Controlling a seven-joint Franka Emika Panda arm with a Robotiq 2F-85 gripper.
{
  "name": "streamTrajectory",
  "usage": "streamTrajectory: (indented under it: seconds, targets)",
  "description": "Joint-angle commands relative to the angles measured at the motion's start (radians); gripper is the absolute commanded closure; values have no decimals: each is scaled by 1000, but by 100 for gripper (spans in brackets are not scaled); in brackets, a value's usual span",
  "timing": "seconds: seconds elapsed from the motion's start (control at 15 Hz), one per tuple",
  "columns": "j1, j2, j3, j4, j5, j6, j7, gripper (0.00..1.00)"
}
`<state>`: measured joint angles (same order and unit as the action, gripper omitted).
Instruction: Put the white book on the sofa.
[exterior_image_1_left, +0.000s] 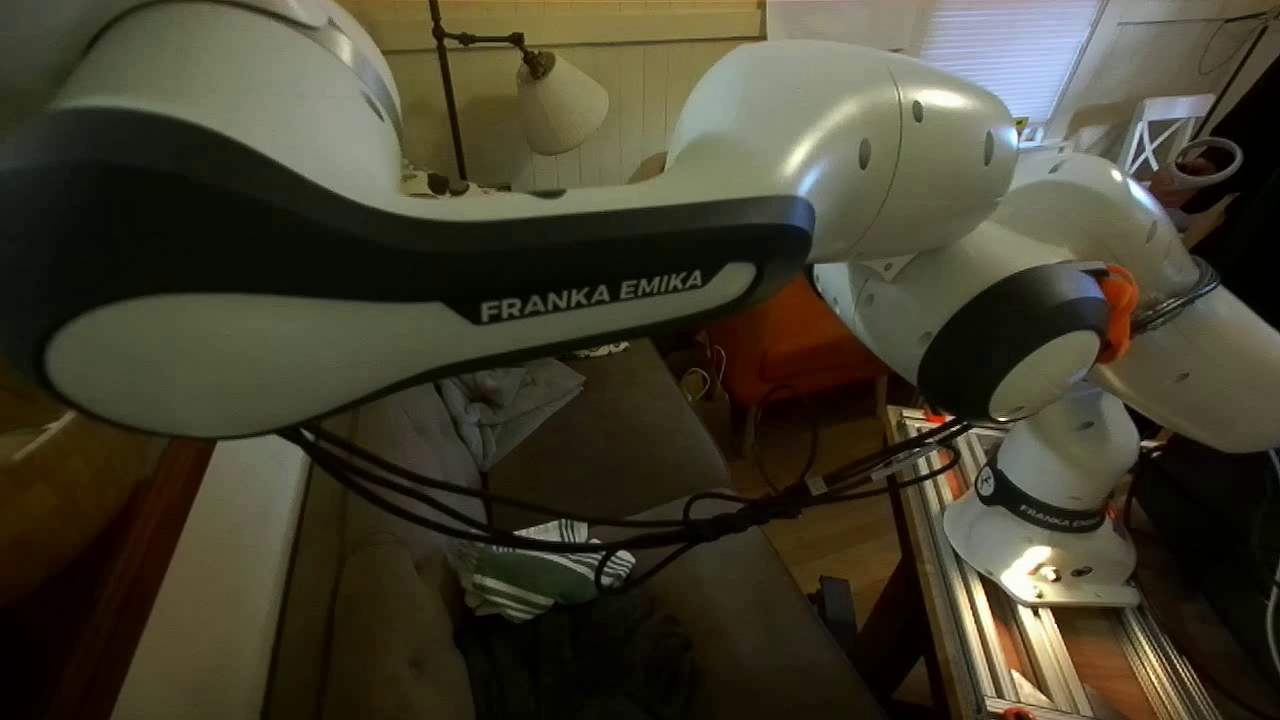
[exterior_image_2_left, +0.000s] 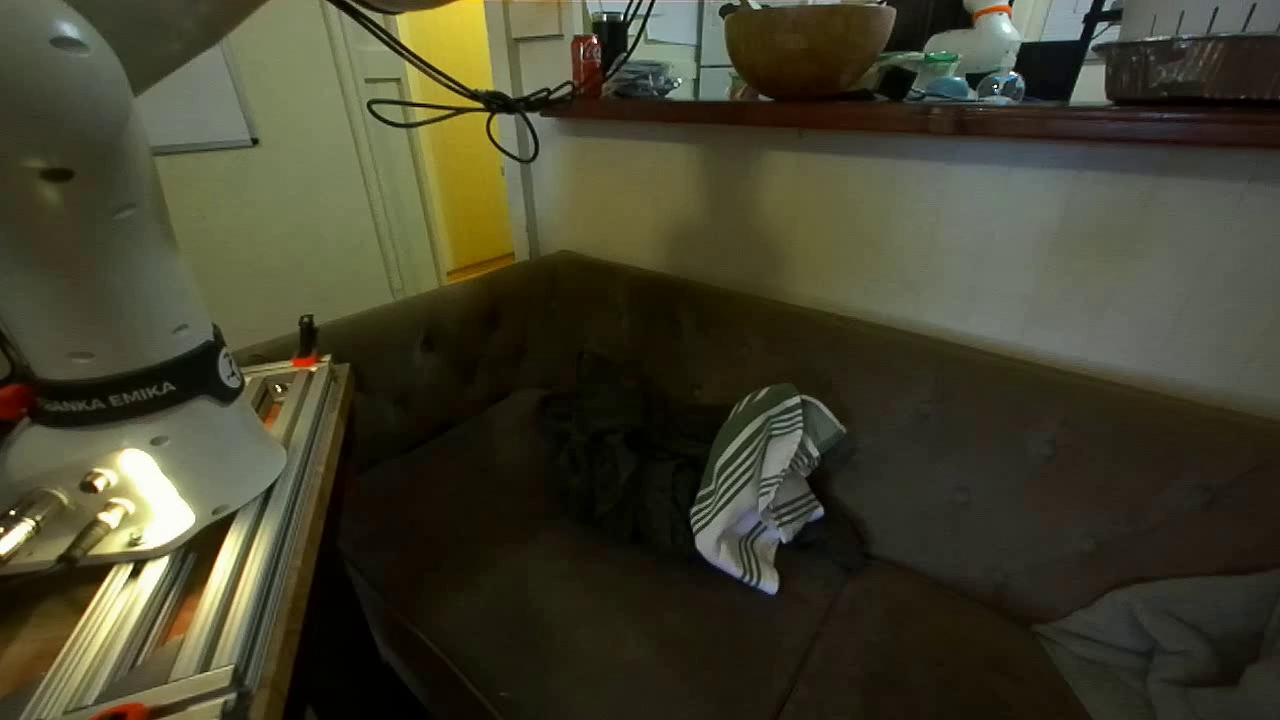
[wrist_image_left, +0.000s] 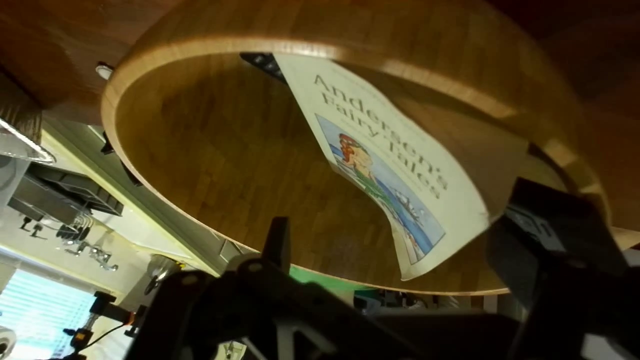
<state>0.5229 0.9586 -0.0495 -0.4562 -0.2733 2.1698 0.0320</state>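
Observation:
The white book (wrist_image_left: 380, 130), its cover printed with a title and a mermaid picture, leans bent inside a wooden bowl (wrist_image_left: 200, 150) in the wrist view. My gripper (wrist_image_left: 400, 210) reaches in from the bottom of that view, open, its fingers spread to either side of the book's lower end. Near the right finger the book's corner comes close; I cannot tell if they touch. In an exterior view the bowl (exterior_image_2_left: 810, 50) stands on a high ledge, and its wall hides the book. Below runs the dark sofa (exterior_image_2_left: 560, 610), also visible in an exterior view as the sofa (exterior_image_1_left: 620, 430).
A striped towel (exterior_image_2_left: 765, 480), a dark cloth (exterior_image_2_left: 620, 470) and a grey blanket (exterior_image_2_left: 1180, 640) lie on the sofa. The ledge (exterior_image_2_left: 1000, 120) also bears a red can (exterior_image_2_left: 587, 62) and a foil-like tray (exterior_image_2_left: 1190, 70). Cables (exterior_image_1_left: 640, 535) hang under the arm.

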Motion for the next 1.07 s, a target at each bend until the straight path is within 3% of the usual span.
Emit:
streamTrajectory:
  seconds: [0.0, 0.27, 0.67, 0.8, 1.0]
  targets:
    - [-3, 20, 6, 28, 19, -30, -11, 0]
    - [-10, 19, 20, 23, 37, -72, -9, 0]
    - [2, 19, -19, 22, 3, -145, 18, 0]
    - [3, 21, -28, 24, -2, -154, 21, 28]
    - [6, 9, -34, 5, -4, -138, 27, 49]
